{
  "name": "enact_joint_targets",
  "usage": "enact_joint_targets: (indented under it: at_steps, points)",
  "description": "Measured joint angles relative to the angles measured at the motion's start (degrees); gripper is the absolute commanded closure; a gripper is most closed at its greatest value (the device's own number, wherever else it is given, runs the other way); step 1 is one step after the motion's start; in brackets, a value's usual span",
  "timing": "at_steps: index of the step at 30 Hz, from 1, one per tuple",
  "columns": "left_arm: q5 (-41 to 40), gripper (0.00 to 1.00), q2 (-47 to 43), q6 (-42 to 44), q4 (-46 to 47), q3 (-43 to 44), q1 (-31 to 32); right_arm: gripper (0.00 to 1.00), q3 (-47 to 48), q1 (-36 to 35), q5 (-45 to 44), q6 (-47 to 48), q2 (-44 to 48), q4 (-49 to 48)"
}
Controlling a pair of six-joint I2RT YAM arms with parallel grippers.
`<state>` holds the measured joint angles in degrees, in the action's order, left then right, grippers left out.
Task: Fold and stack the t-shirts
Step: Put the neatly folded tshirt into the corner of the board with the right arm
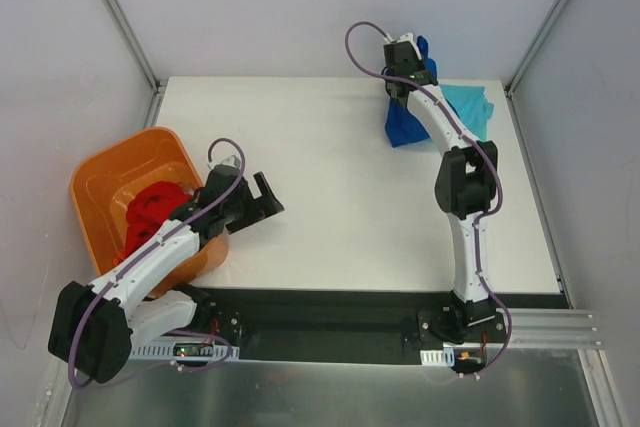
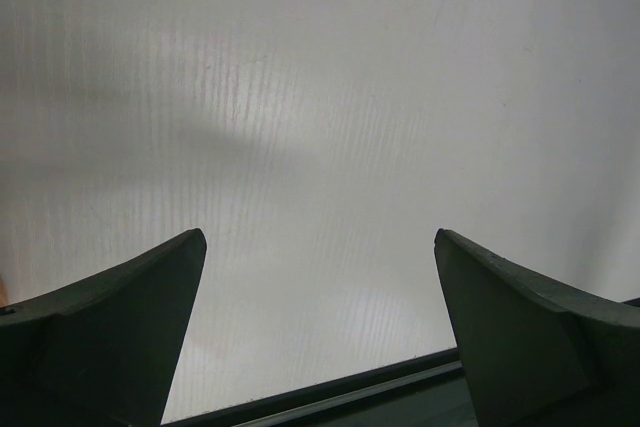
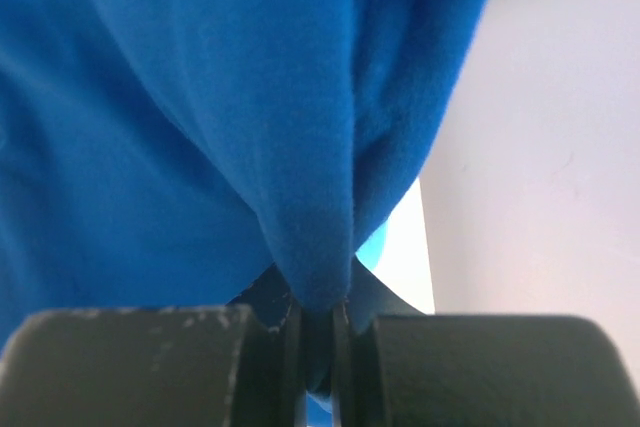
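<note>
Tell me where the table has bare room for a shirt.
The middle of the white table is bare, from the open left end effector to the right arm. Crowded: the far right corner, with the royal blue cloth t-shirt and light teal cloth t-shirt; the left edge, with the orange plastic tub.

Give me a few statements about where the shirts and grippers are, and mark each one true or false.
1. The right gripper is shut on the blue shirt. True.
2. The red shirt lies in the orange tub. True.
3. The left gripper holds the red shirt. False: it is open and empty, over the table.
4. The teal shirt is in the orange tub. False: it lies at the table's far right corner, by the blue shirt.
</note>
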<state>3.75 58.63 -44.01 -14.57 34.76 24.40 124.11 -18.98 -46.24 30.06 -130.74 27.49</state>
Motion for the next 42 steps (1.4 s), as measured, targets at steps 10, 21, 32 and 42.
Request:
enact_joint_targets:
  at_steps: [10,21,32,42]
  points:
    - [0.00,0.01,0.83,0.15,-0.48,0.74,0.00,0.99,2.32,0.42,-1.07,2.08,-1.70,-2.80]
    - [-0.83,0.01,-2.36,0.15,-0.87,0.74,0.00,0.99,2.32,3.32,4.50,-9.18,2.29,-0.61]
    - [-0.96,0.01,-2.29,0.17,-0.92,0.76,0.00,0.96,1.62,10.75,14.95,-21.53,4.07,3.04]
    - [-1.03,0.01,-2.03,0.17,-1.05,0.81,0.00,0.78,0.68,15.65,18.97,-27.41,0.76,4.74]
